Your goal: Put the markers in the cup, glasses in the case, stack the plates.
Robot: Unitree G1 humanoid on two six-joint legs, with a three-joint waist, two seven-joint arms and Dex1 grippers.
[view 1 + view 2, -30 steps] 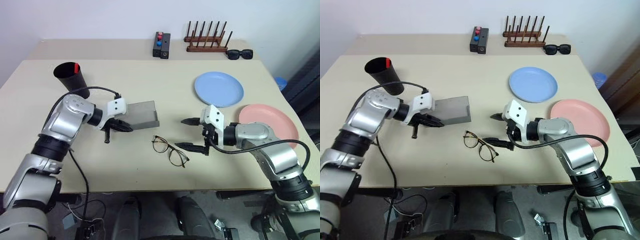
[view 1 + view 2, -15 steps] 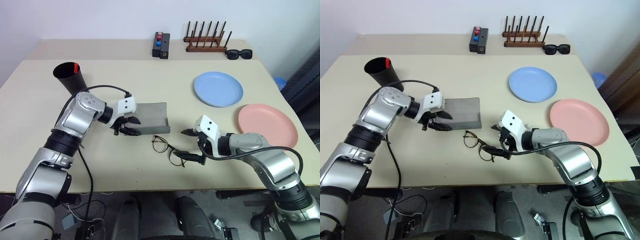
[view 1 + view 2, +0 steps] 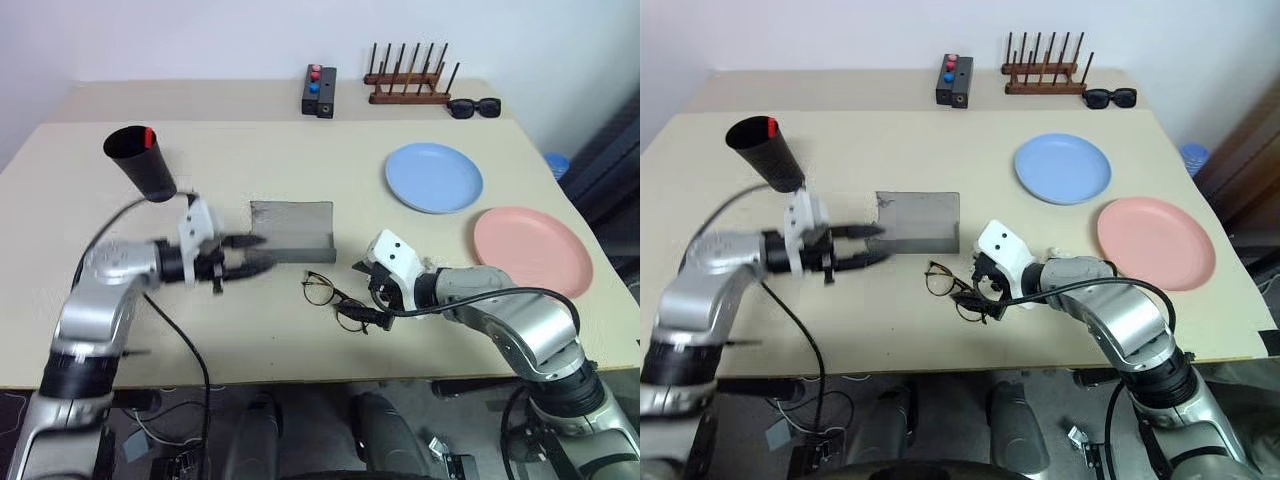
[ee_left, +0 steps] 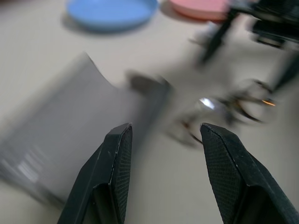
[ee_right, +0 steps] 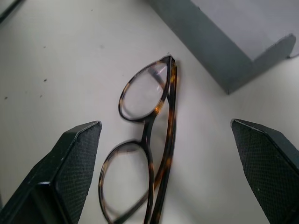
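Note:
The black cup [image 3: 140,166] stands at the left, and the red cap of a marker [image 3: 149,135] shows at its rim. The grey case [image 3: 290,231] lies open mid-table. My left gripper [image 3: 252,254] hovers open just left of the case, nothing between its fingers [image 4: 117,158]. The tortoiseshell glasses [image 3: 335,300] lie folded in front of the case. My right gripper [image 3: 366,292] is wide open with a finger on either side of the glasses [image 5: 149,130], not closed on them. At the right sit the blue plate [image 3: 433,177] and the pink plate [image 3: 527,250], side by side.
At the back edge are a black box with red and blue buttons [image 3: 320,90], a wooden peg rack [image 3: 410,86] and black sunglasses [image 3: 475,107]. Bare tabletop stretches between the case and the plates.
The case slid a little right. My left gripper let go of it, opened and drew back left. My right gripper moved left over the glasses.

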